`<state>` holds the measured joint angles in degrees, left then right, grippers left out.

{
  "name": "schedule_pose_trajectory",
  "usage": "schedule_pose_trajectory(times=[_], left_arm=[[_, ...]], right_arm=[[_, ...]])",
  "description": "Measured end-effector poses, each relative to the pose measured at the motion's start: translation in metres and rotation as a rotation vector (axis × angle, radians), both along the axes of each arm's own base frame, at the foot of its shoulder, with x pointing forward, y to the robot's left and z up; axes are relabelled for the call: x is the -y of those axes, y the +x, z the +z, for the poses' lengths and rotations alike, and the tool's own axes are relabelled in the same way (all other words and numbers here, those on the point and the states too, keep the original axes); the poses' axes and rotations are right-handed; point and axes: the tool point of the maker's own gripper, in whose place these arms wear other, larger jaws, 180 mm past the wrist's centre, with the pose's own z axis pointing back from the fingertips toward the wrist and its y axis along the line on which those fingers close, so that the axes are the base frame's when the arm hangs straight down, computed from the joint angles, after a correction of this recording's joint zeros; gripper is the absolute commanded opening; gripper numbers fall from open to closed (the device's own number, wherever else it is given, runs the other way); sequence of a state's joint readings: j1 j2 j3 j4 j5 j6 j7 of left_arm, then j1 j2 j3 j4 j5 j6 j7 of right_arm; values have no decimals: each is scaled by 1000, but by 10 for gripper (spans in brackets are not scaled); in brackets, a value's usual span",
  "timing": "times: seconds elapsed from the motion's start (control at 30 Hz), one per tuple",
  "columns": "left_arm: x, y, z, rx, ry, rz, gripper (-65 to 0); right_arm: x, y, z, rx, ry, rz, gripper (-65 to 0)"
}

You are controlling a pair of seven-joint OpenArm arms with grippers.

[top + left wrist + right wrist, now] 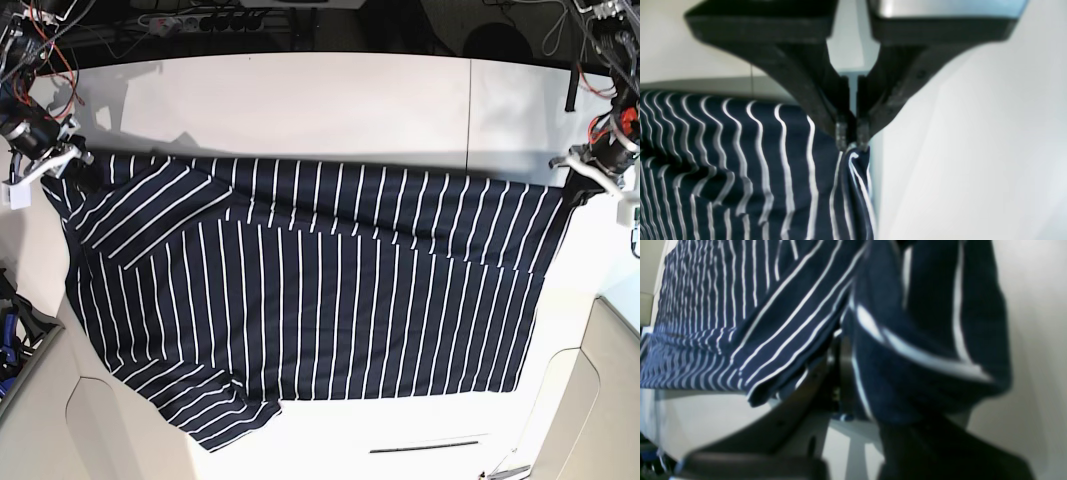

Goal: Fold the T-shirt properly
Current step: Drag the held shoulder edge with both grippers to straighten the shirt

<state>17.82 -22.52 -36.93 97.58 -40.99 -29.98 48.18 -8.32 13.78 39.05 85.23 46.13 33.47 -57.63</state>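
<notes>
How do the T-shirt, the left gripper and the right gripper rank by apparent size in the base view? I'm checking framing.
1. T-shirt, by far the largest, spread across the table.
2. Left gripper and right gripper: both small at the frame edges and look alike, so I won't rank them.

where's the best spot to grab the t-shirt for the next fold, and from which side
Probably the two corners of its far edge, where it is already pinched. The T-shirt lies spread, stretched taut between the left gripper at one far corner and the right gripper at the other. Coming in from the outer sides keeps that edge straight for drawing it toward the near hem.
</notes>
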Motion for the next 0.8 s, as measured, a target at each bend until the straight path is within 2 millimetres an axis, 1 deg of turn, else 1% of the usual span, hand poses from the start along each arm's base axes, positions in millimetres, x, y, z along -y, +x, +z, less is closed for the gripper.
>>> schedule_pose_trajectory(times=[0.1, 0.17, 0.3, 0.43, 0.8], left_arm=[[-12, -21, -2, -42, 27, 26, -650], [-15, -29, -3, -56, 33, 31, -650], [-13, -40, -7, -71, 21, 15, -650], [-11, -56, -15, -110, 9, 14, -650], [-5, -79, -27, -178, -14, -8, -650]], right_arm=[[0, -15, 1, -16, -9, 8, -650], [1, -24, 0, -30, -18, 11, -650], [2, -39, -3, -53, -31, 12, -650], [2, -58, -10, -97, -19, 10, -650], [15, -84, -15, -144, -16, -32, -650]])
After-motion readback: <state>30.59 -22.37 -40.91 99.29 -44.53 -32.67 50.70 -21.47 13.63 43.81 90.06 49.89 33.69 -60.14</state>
